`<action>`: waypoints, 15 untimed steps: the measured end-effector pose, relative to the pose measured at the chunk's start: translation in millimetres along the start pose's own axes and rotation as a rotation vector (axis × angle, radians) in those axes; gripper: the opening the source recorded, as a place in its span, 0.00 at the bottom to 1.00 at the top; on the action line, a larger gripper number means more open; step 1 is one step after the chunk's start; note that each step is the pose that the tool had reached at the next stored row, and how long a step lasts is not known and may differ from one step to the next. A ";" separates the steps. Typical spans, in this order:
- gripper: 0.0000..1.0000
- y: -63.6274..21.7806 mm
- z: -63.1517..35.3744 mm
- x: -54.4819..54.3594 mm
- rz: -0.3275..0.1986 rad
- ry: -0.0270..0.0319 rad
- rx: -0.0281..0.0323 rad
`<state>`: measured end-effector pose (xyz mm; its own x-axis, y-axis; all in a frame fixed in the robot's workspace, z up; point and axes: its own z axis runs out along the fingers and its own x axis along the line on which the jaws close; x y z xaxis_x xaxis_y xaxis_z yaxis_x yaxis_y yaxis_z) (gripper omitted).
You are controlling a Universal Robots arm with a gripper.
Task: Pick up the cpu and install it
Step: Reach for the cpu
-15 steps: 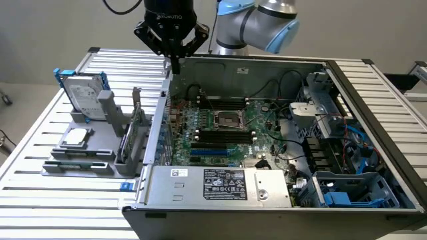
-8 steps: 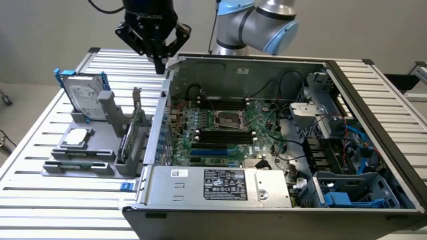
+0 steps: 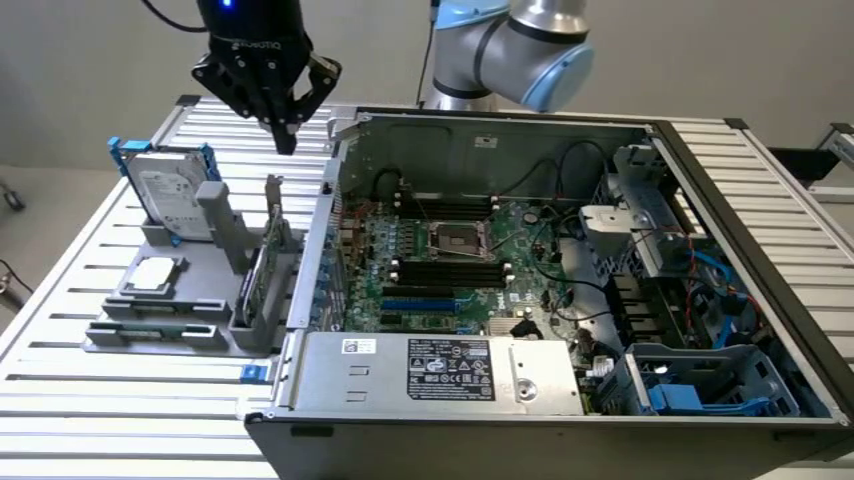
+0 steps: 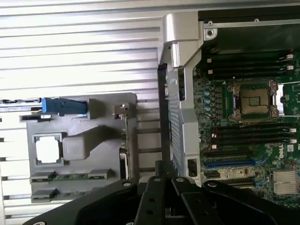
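The cpu (image 3: 156, 272) is a small square chip with a pale metal top, lying flat in a recess of the grey holder (image 3: 200, 330) on the exterior view's left. It also shows in the wrist view (image 4: 48, 150). My gripper (image 3: 284, 140) hangs high above the table behind the holder, well apart from the cpu, with its black fingers (image 4: 157, 187) pressed together and nothing between them. Inside the open computer case sits the metal-framed socket (image 3: 454, 240), dark in the middle (image 4: 253, 101).
A hard drive (image 3: 174, 190) with a blue frame stands upright at the back of the holder. A card (image 3: 274, 245) stands on edge next to the case wall (image 3: 320, 250). The case holds cables, memory slots and a power supply (image 3: 447, 370). The slatted table (image 3: 80, 260) surrounds everything.
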<state>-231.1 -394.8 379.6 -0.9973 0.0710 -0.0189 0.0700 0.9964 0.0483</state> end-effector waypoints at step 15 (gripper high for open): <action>0.11 3.1 20.5 69.3 0.000 0.0000 0.0006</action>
<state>-299.5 -385.8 358.0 -0.9973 0.0712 -0.0189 0.0702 0.9964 0.0477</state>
